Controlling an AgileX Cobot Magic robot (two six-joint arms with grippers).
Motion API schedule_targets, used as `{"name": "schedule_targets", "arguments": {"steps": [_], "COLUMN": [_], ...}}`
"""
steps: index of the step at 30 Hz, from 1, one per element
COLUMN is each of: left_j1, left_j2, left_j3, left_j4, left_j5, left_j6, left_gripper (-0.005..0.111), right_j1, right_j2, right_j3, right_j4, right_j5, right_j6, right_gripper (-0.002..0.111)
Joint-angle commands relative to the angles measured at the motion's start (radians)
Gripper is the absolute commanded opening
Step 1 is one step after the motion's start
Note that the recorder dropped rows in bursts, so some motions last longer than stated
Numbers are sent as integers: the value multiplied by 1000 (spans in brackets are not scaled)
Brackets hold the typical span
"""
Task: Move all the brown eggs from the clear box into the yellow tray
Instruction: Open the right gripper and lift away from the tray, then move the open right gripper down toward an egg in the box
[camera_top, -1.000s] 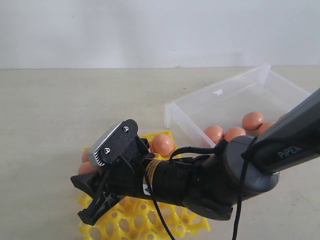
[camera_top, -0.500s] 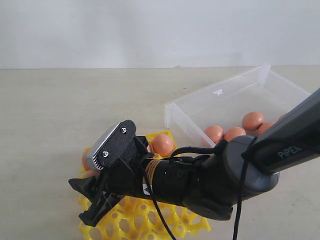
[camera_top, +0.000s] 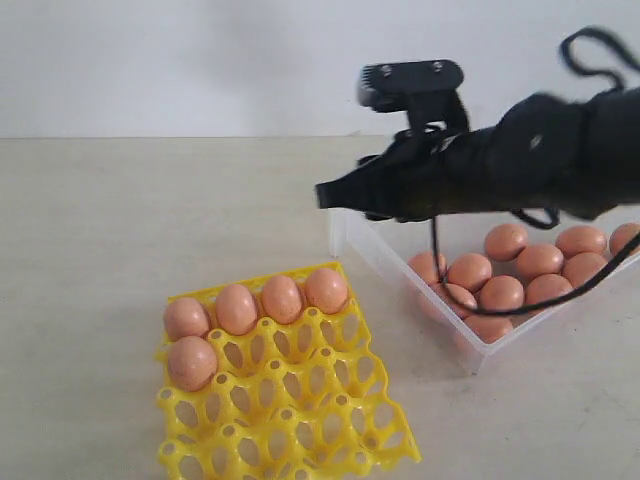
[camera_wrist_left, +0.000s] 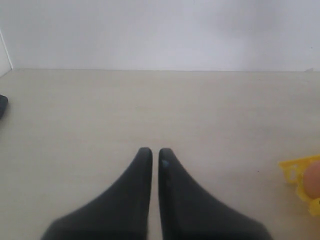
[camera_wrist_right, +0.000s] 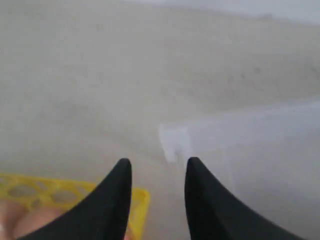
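The yellow tray (camera_top: 300, 410) lies at the front left and holds several brown eggs (camera_top: 281, 298) along its far row. One more egg (camera_top: 192, 362) sits in the left cup of the row in front. At the right, the clear box (camera_top: 352, 238) holds several brown eggs (camera_top: 501, 292) in a cluster. My right gripper (camera_top: 325, 193) hangs in the air over the box's left corner, pointing left. In its wrist view the right gripper (camera_wrist_right: 156, 165) is open and empty, with the tray corner (camera_wrist_right: 141, 200) and the box's tab (camera_wrist_right: 175, 142) below. My left gripper (camera_wrist_left: 151, 152) is shut over bare table.
The beige table (camera_top: 120, 220) runs back to a white wall (camera_top: 200, 60). In the left wrist view, a corner of the yellow tray (camera_wrist_left: 295, 172) with one egg (camera_wrist_left: 314, 180) shows at the edge. A dark object (camera_wrist_left: 2, 106) sits at the opposite edge.
My right arm has risen off the tray and swung right, to above the clear box's left corner. The tray, which the arm hid before, now shows an egg in its second row.
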Motion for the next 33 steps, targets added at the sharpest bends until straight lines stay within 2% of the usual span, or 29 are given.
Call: {"name": "schedule_targets", "arguments": {"steps": [1, 5, 9, 12, 13, 17, 19, 25, 29, 33], "left_j1": [3, 3, 3, 3, 3, 3, 3, 3, 3, 3], "left_j2": [-2, -2, -2, -2, -2, -2, -2, -2, -2, -2], "left_j3": [-1, -1, -1, -1, -1, -1, -1, -1, -1, -1], "left_j4": [-5, -5, -5, -5, -5, -5, -5, -5, -5, -5], "left_j5": [-7, -7, -7, -7, -7, -7, -7, -7, -7, -7], "left_j6": [7, 7, 7, 7, 7, 7, 7, 7, 7, 7], "left_gripper": [4, 4, 4, 4, 4, 4, 4, 4, 4, 4], "right_j1": [-268, -433, -461, -459, -459, -459, -459, -459, -459, -459], "right_j2": [3, 89, 154, 183, 187, 216, 221, 221, 221, 223], "right_j3": [-133, -282, -373, -388, -388, -388, -388, -388, -388, -388], "right_j4": [-27, -155, -315, -349, -349, -356, -362, -418, -422, -422], "right_j5": [501, 755, 824, 824, 824, 821, 821, 872, 813, 784], "right_j6": [-158, -103, -14, 17, 17, 15, 15, 40, 264, 335], "right_gripper": [28, 28, 29, 31, 35, 67, 72, 72, 71, 54]}}
